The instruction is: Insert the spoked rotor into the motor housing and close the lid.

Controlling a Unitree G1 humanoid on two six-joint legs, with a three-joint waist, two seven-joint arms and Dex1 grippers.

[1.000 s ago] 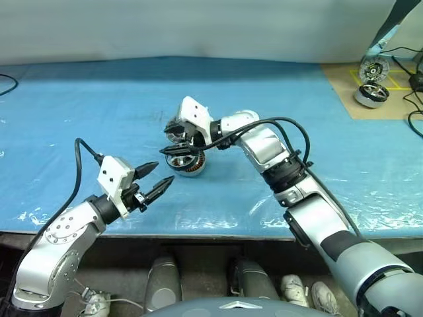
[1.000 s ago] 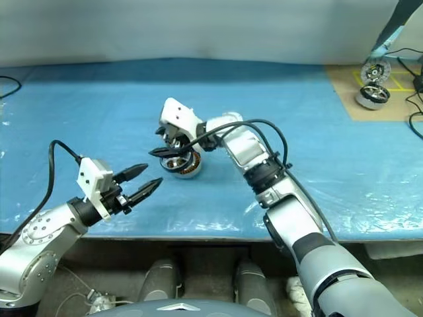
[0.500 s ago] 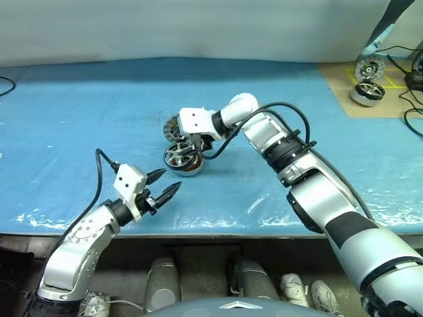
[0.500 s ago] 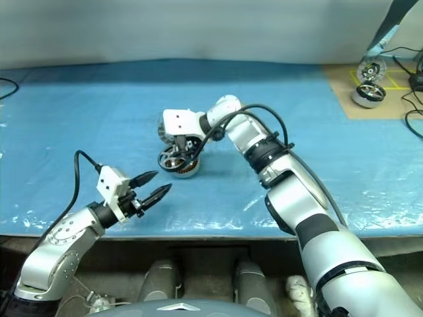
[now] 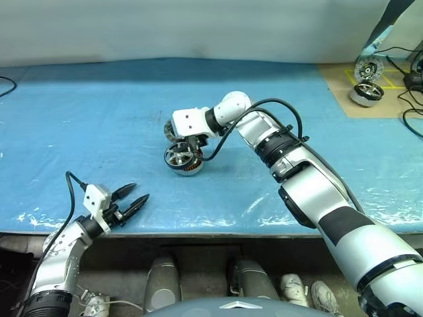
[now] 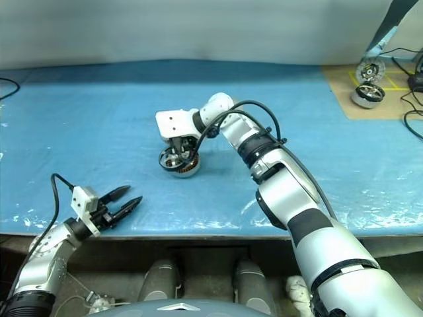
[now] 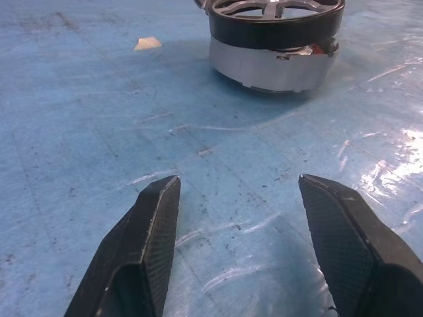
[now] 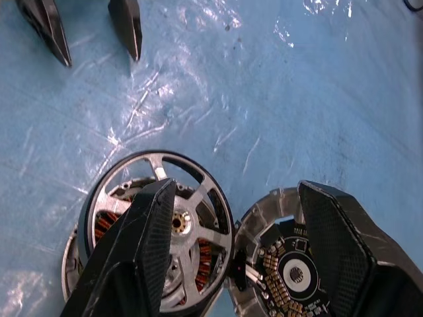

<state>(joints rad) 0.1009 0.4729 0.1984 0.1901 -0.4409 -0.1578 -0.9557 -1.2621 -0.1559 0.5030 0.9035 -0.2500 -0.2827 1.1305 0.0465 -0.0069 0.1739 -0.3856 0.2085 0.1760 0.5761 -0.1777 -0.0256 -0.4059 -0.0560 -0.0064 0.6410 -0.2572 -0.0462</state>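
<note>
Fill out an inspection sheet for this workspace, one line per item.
Surface: blue plastic sheet on the table, creased and glossy at the near edge.
Job's things: spoked rotor seated on the motor housing; lid standing on edge beside it, segmented face sideways.
Clutter: small pale scrap on the sheet.
Grippers: left gripper open near the front edge; right gripper open above rotor and lid.
Cables: black cable along the right arm; more at the far right.
Surroundings: two more motor parts on a brown mat.

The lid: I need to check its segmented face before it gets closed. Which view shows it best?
The right wrist view: the lid stands on edge between the fingers, segments and hub visible. In the head views the right gripper mostly hides it.
</note>
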